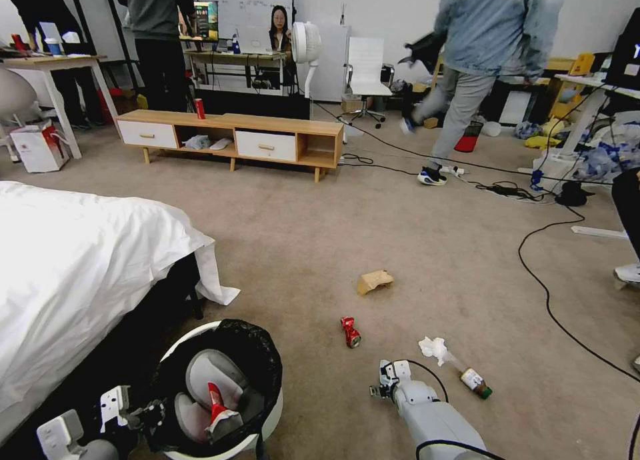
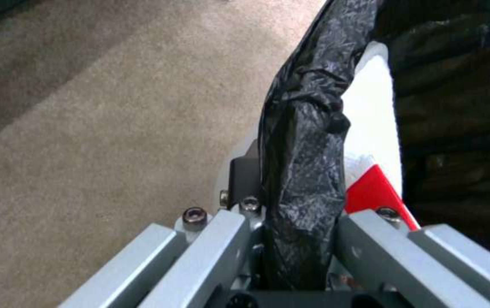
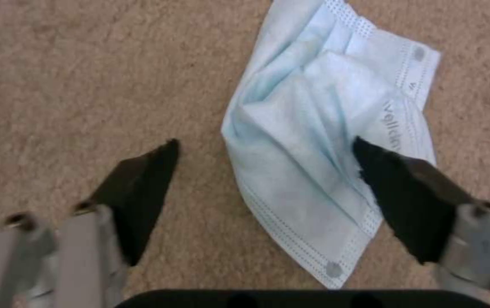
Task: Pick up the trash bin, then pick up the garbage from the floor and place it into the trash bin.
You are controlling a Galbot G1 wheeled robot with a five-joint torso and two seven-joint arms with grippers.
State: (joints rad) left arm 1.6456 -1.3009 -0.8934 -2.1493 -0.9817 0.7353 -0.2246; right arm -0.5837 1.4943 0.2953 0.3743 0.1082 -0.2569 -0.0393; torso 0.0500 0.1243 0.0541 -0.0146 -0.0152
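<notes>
Only one bit of print you can actually make out: the pale blue pleated face mask (image 3: 319, 141) lying on the carpet has faint grey embossed lettering running along one hemmed edge, something like "vellcare", though you can't be sure of the first letters. The label on the small green-capped brown bottle (image 1: 475, 381) is too tiny to read from the head view.

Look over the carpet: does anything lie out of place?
Yes, litter is strewn on the carpet: a paper bag, crushed can, tissue, toppled bottle and a face mask beneath the open right gripper.
</notes>
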